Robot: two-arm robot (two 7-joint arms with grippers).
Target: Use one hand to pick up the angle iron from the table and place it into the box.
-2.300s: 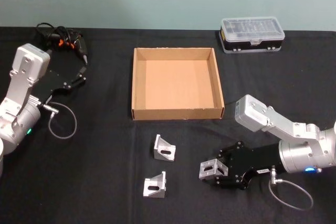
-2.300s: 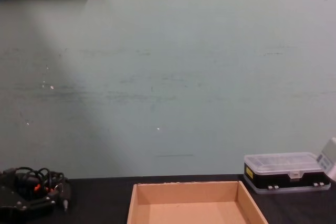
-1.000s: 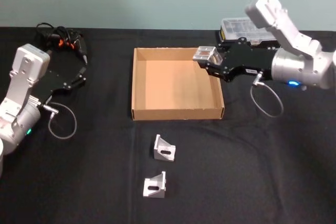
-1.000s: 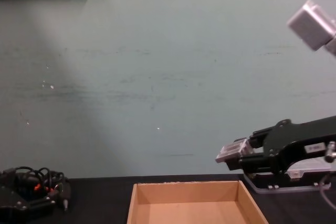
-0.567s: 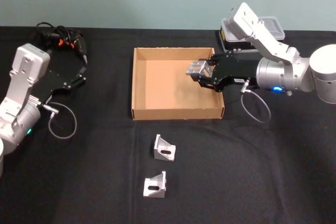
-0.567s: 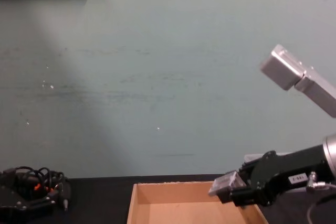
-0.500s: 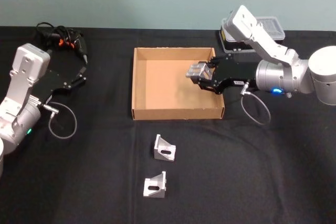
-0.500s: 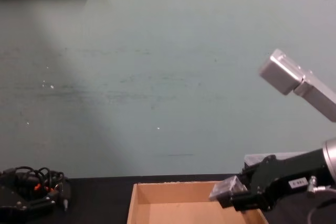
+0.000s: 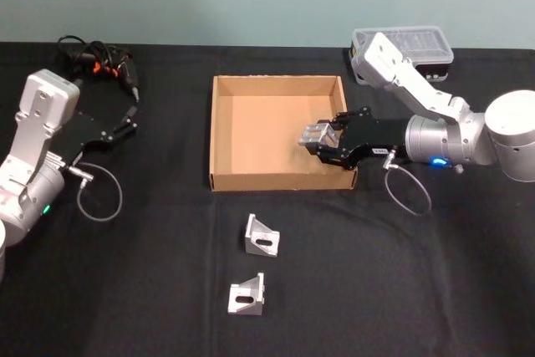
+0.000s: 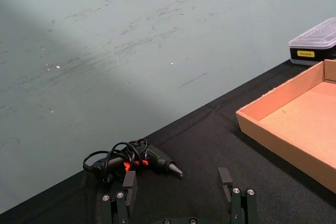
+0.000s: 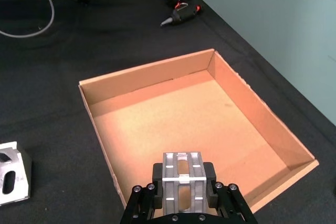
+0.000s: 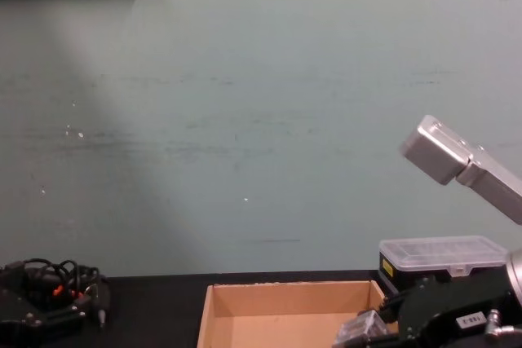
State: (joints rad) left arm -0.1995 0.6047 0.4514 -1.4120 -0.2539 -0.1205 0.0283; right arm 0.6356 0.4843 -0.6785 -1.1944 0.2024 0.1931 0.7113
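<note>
As arm sank over last half-second, my right pincer (image 9: 322, 140) sits low inside box (image 9: 219, 131) by right wall, clamped on angle iron (image 9: 312, 133) near floor. Placing nearly done, release next, I judge. Left pincer (image 9: 128, 120) parked left, spread, empty.

Chest view: box (image 12: 285, 297) floor cut off; angle iron (image 12: 361, 331) seemingly half-hidden.

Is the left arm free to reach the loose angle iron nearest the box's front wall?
Likely yes: the left gripper sits open, holding nothing, and bare table lies between it and that angle iron.
</note>
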